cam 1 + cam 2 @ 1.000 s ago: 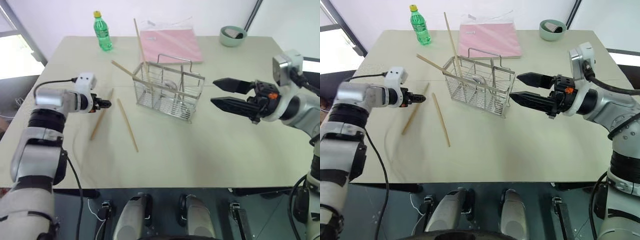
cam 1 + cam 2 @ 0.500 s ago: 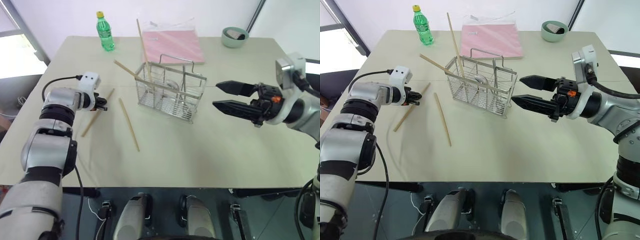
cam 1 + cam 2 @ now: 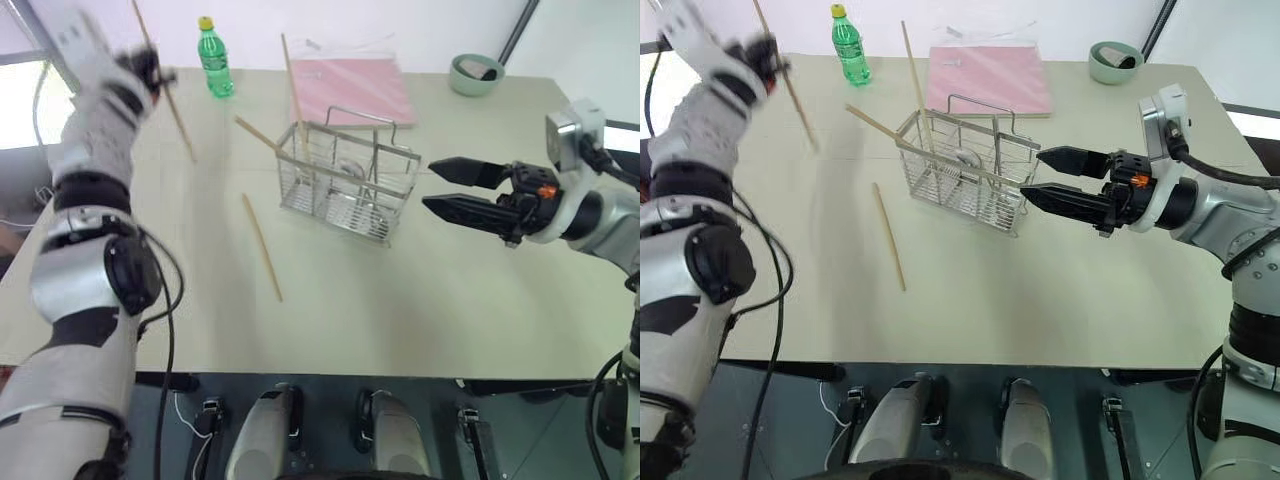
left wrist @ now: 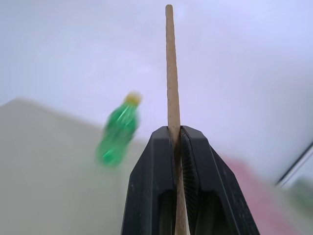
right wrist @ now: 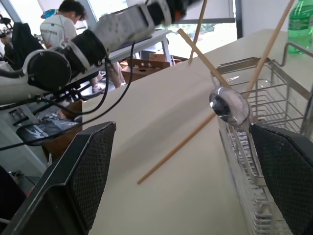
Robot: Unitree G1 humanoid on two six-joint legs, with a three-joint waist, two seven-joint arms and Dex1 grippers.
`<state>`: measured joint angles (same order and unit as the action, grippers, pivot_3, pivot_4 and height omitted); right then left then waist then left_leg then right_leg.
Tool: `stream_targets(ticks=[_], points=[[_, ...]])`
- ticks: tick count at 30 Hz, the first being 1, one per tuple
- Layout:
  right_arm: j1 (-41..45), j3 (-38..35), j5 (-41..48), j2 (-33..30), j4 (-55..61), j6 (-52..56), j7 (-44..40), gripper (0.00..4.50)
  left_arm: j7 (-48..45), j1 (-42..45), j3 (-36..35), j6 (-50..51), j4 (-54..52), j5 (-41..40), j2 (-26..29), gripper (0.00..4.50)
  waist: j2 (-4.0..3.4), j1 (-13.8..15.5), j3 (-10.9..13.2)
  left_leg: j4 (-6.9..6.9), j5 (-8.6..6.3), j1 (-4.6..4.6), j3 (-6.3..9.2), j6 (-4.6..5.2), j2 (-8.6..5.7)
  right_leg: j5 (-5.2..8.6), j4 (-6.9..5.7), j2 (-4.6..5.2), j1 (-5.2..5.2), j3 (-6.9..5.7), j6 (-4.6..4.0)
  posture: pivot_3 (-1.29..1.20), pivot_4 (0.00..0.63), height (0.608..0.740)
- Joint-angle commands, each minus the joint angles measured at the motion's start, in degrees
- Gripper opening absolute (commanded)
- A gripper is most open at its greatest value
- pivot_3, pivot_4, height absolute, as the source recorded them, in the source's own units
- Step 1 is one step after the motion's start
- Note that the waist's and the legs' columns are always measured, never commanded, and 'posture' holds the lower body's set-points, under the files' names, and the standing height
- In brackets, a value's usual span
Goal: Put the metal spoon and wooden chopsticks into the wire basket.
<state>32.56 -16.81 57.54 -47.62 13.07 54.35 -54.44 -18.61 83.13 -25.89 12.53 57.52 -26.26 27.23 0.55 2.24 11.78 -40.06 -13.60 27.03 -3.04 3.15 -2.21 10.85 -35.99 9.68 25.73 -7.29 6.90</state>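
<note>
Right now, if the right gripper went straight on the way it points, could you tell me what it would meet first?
Most likely the wire basket: the open right gripper points level at its near end, where the metal spoon stands between the fingers in the wrist view. Depth is uncertain.

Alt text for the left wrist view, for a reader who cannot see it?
The left hand, its two black fingers shut, grips one long tan wooden chopstick that sticks up past the fingertips. Behind it stands a blurred green plastic bottle with a yellow cap.

Shiny metal spoon [image 5: 229,105] and two wooden chopsticks [image 3: 290,75] in wire basket [image 3: 350,185], one seemingly aslant.
</note>
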Motion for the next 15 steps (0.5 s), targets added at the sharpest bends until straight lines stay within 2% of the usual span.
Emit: stream_targets(ticks=[1,4,8,11,14,15], points=[[1.56,-0.97,0.93,-0.17,0.55,-0.81,0.1,4.5,-1.81,3.83,-1.04,2.41,-5.77,-3.96,-2.11,0.14,0.0,0.05,0.0,-0.04,-0.01,0.01,0.0,0.02,-0.02,-0.03,0.02,0.0,-0.02,0.01,0.06,0.0,0.15,0.686],[1.82,-1.56,1.42,0.22,0.6,-0.61,1.45,4.5,-1.51,4.98,2.38,9.7,-19.47,-6.54,-5.45,0.14,0.0,-0.09,0.0,-0.06,-0.01,-0.04,-0.02,0.05,-0.04,-0.07,0.03,-0.02,-0.08,0.06,0.1,0.0,0.15,0.686],[0.47,-2.59,2.11,0.23,1.5,-0.44,2.46,4.5,2.84,1.78,5.82,19.83,-38.64,-10.25,-9.16,0.14,0.01,-0.09,0.0,-0.05,0.08,0.07,0.0,0.15,-0.02,-0.07,0.0,-0.07,0.02,0.08,0.1,0.0,0.15,0.686],[-0.5,-3.48,2.71,0.22,2.03,-0.37,3.17,4.5,6.29,-1.92,10.45,21.62,-47.28,-7.13,-11.04,0.14,-0.05,-0.04,-0.03,-0.03,0.09,-0.01,-0.04,0.18,-0.02,-0.06,0.0,-0.08,-0.02,0.13,0.1,0.0,0.15,0.686],[-0.91,-4.09,3.15,0.24,1.96,-0.62,3.97,4.5,7.81,-6.44,15.93,19.48,-52.69,-2.32,-12.61,0.14,-0.06,-0.02,-0.03,-0.01,0.01,-0.47,-0.06,0.05,0.0,-0.06,0.0,-0.12,-0.46,0.14,0.09,0.0,0.15,0.686],[-0.95,-4.2,3.27,0.28,1.93,-0.68,4.23,4.5,8.45,-8.16,17.39,18.47,-53.69,-0.7,-13.29,0.14,-0.06,-0.04,-0.03,-0.01,-0.2,-0.55,-0.05,0.34,0.02,-0.05,0.01,-0.13,-0.54,0.14,0.08,0.0,0.15,0.686]])
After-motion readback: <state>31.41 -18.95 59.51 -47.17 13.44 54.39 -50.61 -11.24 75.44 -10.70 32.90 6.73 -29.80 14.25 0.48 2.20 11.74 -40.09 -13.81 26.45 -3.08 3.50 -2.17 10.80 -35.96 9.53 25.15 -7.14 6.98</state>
